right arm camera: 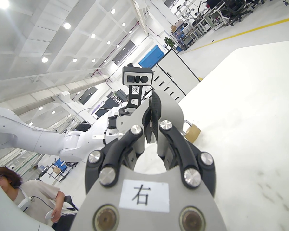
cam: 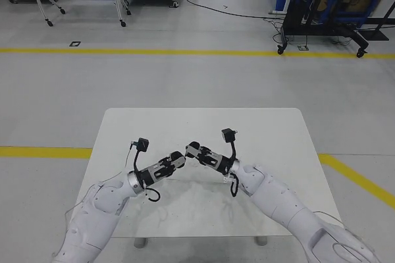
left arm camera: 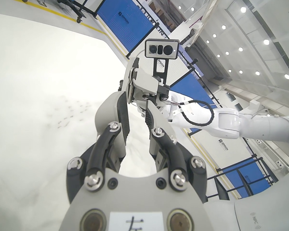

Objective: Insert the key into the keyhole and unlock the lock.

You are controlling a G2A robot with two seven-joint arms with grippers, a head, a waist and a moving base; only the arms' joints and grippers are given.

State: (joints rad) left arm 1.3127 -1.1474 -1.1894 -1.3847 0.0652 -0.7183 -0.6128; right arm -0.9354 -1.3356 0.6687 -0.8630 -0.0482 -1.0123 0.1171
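Above the middle of the white table (cam: 263,131) my two grippers meet tip to tip. My right gripper (cam: 191,150) (right arm camera: 155,102) has its ribbed pads pressed together on a thin metal piece that looks like the key (left arm camera: 129,90). My left gripper (cam: 179,159) (left arm camera: 134,106) is open, its two fingers standing on either side of the right gripper's tip (left arm camera: 131,90). In the right wrist view a brass padlock (right arm camera: 192,132) with a silver shackle lies flat on the table just beyond the right fingers. The keyhole is hidden.
The table top shows faint scuff marks (left arm camera: 72,114) near the arms. Its far edge and corners lie well away from both grippers. Beyond the table there is bare floor with yellow lines (cam: 184,51) and a wheeled rack (cam: 329,26).
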